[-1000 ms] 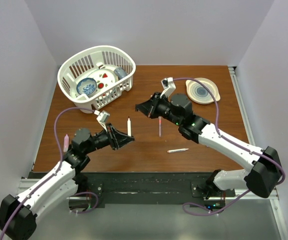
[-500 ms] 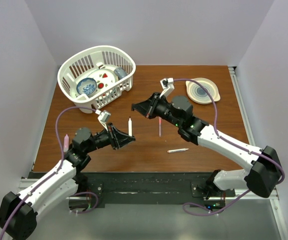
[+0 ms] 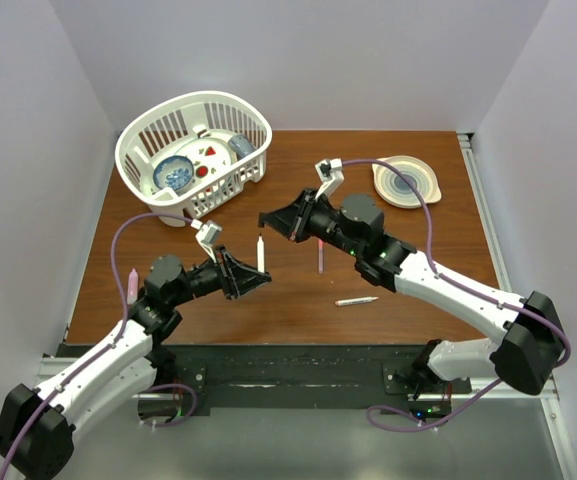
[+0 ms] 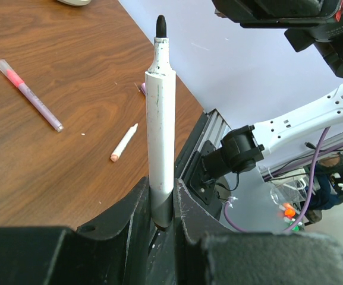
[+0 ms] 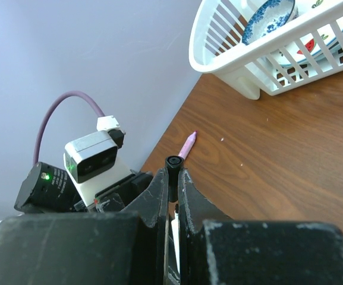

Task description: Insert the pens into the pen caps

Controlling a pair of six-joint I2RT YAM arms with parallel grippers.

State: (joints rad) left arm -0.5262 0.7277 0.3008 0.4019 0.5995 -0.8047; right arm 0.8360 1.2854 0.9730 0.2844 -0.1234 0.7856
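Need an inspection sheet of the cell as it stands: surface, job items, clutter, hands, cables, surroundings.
Surface: wooden table, no damage visible.
Job's things: white pen upright in the left hand, tip bare; dark cap in the right hand; lilac pen, peach-tipped pen and pink pen lie loose on the table.
Clutter: white basket holding dishes, far left; ringed plate, far right.
Hands: left hand shut on the white pen; right hand shut on the dark cap.
Cables: purple cables loop off each arm; no snag seen.
Surroundings: plain pale walls on three sides; a jumble of items outside the cell.
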